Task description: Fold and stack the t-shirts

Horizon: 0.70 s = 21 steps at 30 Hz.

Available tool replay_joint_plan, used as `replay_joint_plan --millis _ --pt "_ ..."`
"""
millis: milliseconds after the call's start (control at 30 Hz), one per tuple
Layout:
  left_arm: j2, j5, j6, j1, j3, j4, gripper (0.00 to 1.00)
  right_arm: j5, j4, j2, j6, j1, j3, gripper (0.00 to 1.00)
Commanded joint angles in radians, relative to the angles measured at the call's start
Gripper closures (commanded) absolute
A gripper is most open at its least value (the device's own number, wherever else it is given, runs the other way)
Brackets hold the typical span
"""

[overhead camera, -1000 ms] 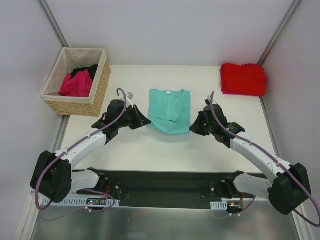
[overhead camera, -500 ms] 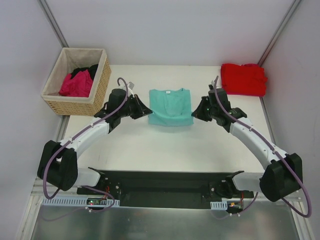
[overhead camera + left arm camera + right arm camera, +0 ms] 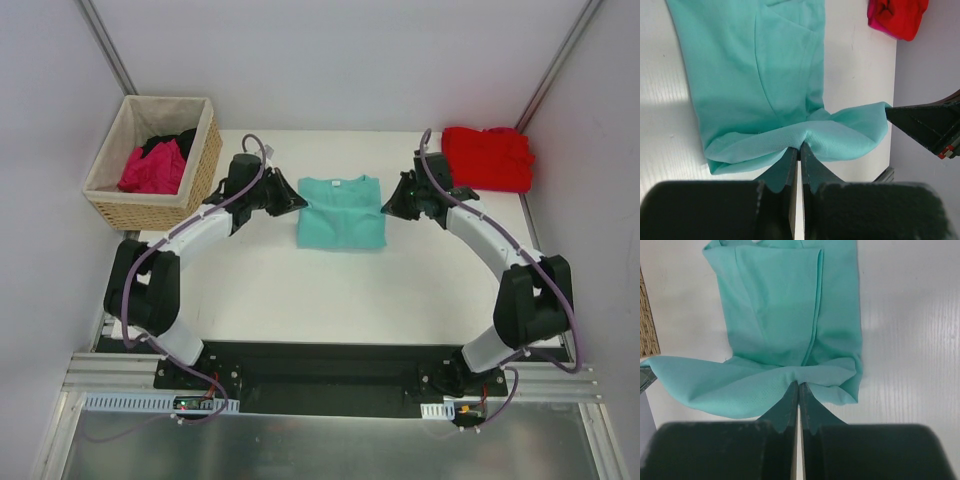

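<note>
A teal t-shirt [image 3: 341, 212] lies part folded in the middle of the white table, neck label at the far edge. My left gripper [image 3: 302, 203] is shut on its left edge, and the left wrist view shows teal cloth [image 3: 760, 75] pinched at the fingertips [image 3: 800, 146]. My right gripper [image 3: 385, 206] is shut on the right edge, with the cloth [image 3: 785, 315] bunched at its tips [image 3: 799, 384]. The hem stretches between both grippers above the shirt. A folded red t-shirt [image 3: 487, 157] rests at the far right corner. Magenta [image 3: 153, 168] and black [image 3: 170, 140] shirts sit in the basket.
A woven tan basket [image 3: 200, 170] with beige lining stands at the far left, on the table's corner. Grey walls close in on the left, back and right. The arm bases sit on a black rail [image 3: 330, 380] at the near edge.
Both grippers have carried the shirt's near hem away from the bases toward the collar, so the teal shirt now looks shorter. Both arms are stretched farther out.
</note>
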Motion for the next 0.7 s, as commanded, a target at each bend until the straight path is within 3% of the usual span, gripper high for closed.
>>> replay_joint_plan --millis 0,300,667 --pt "0.071 0.045 0.021 0.027 0.127 0.022 1.0 -0.033 0.049 0.08 -0.009 -0.021 0.117 0.99" --pt "0.284 0.081 0.024 0.064 0.31 0.024 1.0 -0.076 0.055 0.284 -0.001 -0.06 0.317 1.0" --pt "0.431 0.096 0.018 0.123 0.439 0.024 1.0 -0.117 0.052 0.545 0.015 -0.105 0.544 0.99"
